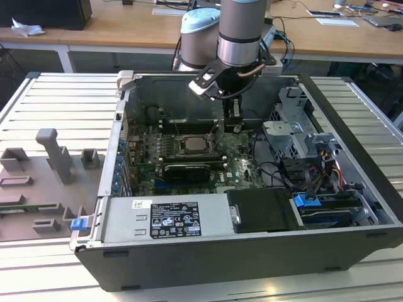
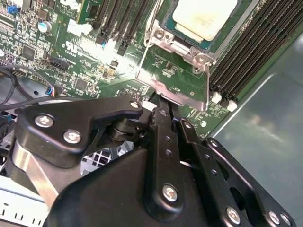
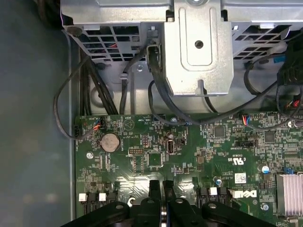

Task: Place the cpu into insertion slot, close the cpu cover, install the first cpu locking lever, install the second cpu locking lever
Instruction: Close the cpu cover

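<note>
The cpu (image 2: 203, 16), pale and silvery-beige, lies seated in the insertion slot (image 2: 181, 46) on the green board; in the exterior view the cpu (image 1: 192, 145) sits mid-case. The cpu cover (image 2: 154, 81) is swung open, a silvery frame with green board showing through its window. A thin wire lever (image 2: 148, 33) stands raised beside the socket. My gripper (image 2: 166, 103) is nearly shut, fingertips pinching the cover's free edge between them. It hangs just to the exterior view's right of the socket (image 1: 232, 126), and its tips (image 3: 161, 185) hover over the board.
Black memory slots (image 2: 255, 52) flank the socket. A long black card (image 1: 186, 171) lies in front of it. A metal drive cage (image 1: 296, 135) with cables (image 1: 277, 170) fills the case's right side, and the power supply (image 1: 167, 217) the front. A grey fixture (image 1: 56, 157) sits outside.
</note>
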